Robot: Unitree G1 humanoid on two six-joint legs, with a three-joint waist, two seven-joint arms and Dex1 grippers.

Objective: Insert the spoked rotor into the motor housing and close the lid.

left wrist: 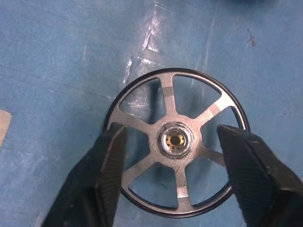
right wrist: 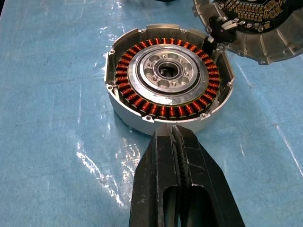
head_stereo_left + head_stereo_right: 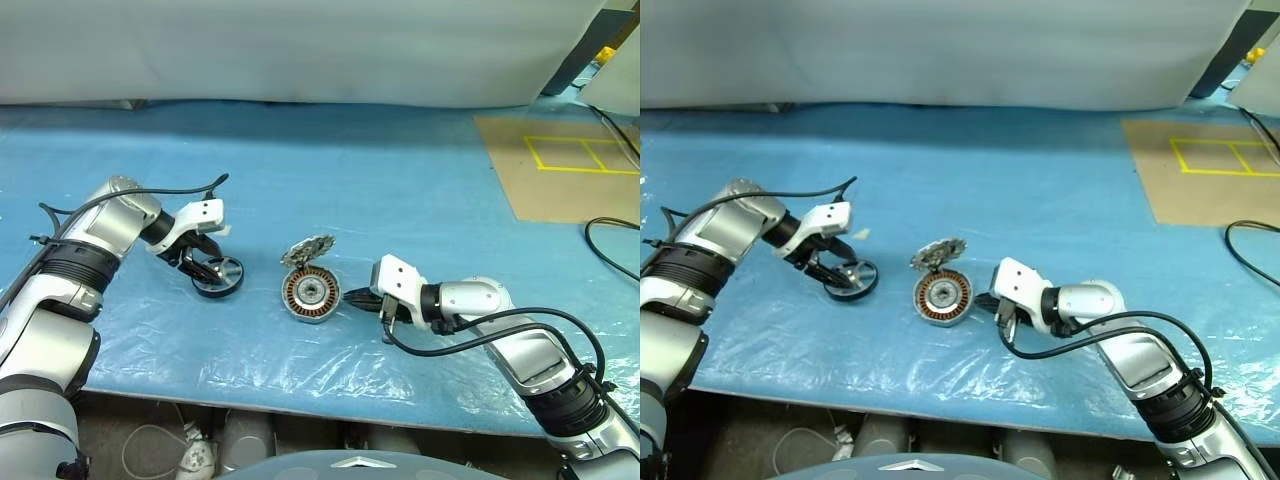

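Now the left gripper (image 1: 171,163) stands with its jaws apart on either side of the spoked rotor (image 1: 176,142), which lies flat on the blue sheet (image 3: 400,190). Right gripper (image 2: 177,137), clenched empty, points at the motor housing (image 2: 165,80); the lid (image 2: 255,26) leans tilted just behind the housing.

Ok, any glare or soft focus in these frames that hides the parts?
Left eye view: white glare on the clear plastic sheet in front of the round grey motor housing. Left wrist view: the silver-spoked rotor is sharp, the black fingers soft. Right wrist view: copper windings crisp.
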